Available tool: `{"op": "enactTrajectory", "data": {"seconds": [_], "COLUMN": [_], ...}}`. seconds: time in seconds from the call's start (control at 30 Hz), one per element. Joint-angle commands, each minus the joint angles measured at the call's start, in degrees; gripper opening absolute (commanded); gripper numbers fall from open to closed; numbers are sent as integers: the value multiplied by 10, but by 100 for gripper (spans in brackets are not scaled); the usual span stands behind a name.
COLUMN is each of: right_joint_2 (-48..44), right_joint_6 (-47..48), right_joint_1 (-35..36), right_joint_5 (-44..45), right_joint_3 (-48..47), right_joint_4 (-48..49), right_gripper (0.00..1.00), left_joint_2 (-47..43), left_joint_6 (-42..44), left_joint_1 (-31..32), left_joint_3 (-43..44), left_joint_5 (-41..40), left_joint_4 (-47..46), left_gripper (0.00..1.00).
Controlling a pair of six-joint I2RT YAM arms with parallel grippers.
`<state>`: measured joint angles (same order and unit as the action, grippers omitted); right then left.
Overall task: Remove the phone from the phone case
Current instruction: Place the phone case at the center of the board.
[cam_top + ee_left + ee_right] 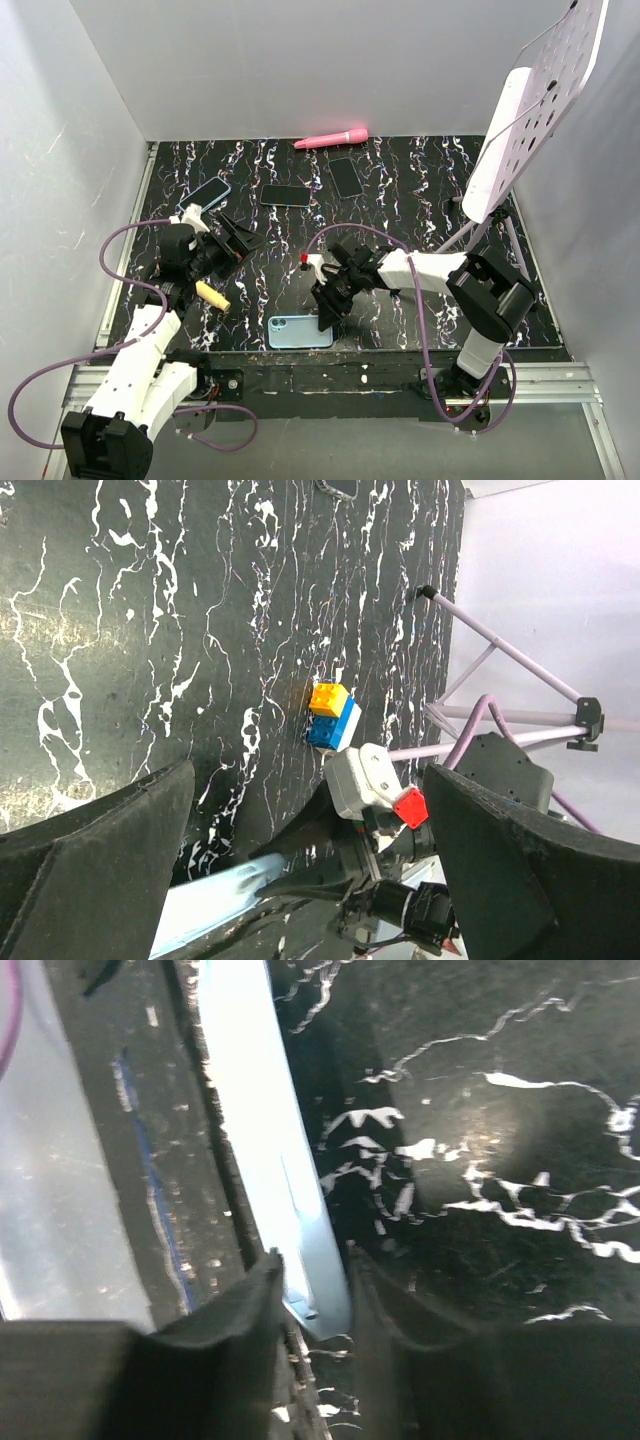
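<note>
Right gripper straddles case edge, grip unclear; left gripper wide, empty. Case looks thin, slick: pinch a corner.

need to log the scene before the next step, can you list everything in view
light blue phone case: 1, light blue, near table edge, centre
blue-cased phone: 1, blue rim, far left
black phones: 2, black, far centre
pink tube: 1, pink, far edge
yellow piece: 1, yellow, beside left arm
toy bricks: 1 stack, orange, blue, white, on table
perforated board: 1, white, on stand, right
table: 1, black, white marbling
left fingers: 2, black, spread wide, empty
right fingers: 2, black, either side of the case's edge
</note>
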<state>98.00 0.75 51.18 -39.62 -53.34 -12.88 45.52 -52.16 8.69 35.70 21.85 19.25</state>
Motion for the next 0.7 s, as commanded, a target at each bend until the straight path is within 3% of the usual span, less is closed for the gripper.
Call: {"op": "enactTrajectory", "data": {"seconds": [0.0, 0.1, 0.27, 0.4, 0.53, 0.6, 0.67], "right_joint_2": [-37, -75, -142, -210, -289, -321, -344], "right_joint_6": [-22, -36, -72, -108, -142, -159, -178], "right_joint_1": [2, 2, 2, 2, 2, 3, 5], "right_joint_5": [80, 138, 207, 234, 192, 168, 141], "right_joint_3": [23, 31, 36, 60, 101, 120, 143], "right_joint_4": [31, 26, -13, -51, -46, -29, 6], "right_gripper": [56, 78, 81, 81, 81, 80, 79], "left_joint_2": [30, 60, 130, 210, 394, 466, 514], "left_joint_6": [-32, -29, -15, 52, 211, 281, 292], "left_joint_1": [-1, -1, -1, -1, -19, -34, -73], "left_joint_3": [16, 31, 52, 120, 328, 404, 456], "left_joint_5": [3, 6, 22, -29, -58, -114, -140], "left_joint_4": [-22, -35, -84, -51, 97, 161, 173], "left_gripper": [98, 97, 95, 98, 98, 98, 98]}}
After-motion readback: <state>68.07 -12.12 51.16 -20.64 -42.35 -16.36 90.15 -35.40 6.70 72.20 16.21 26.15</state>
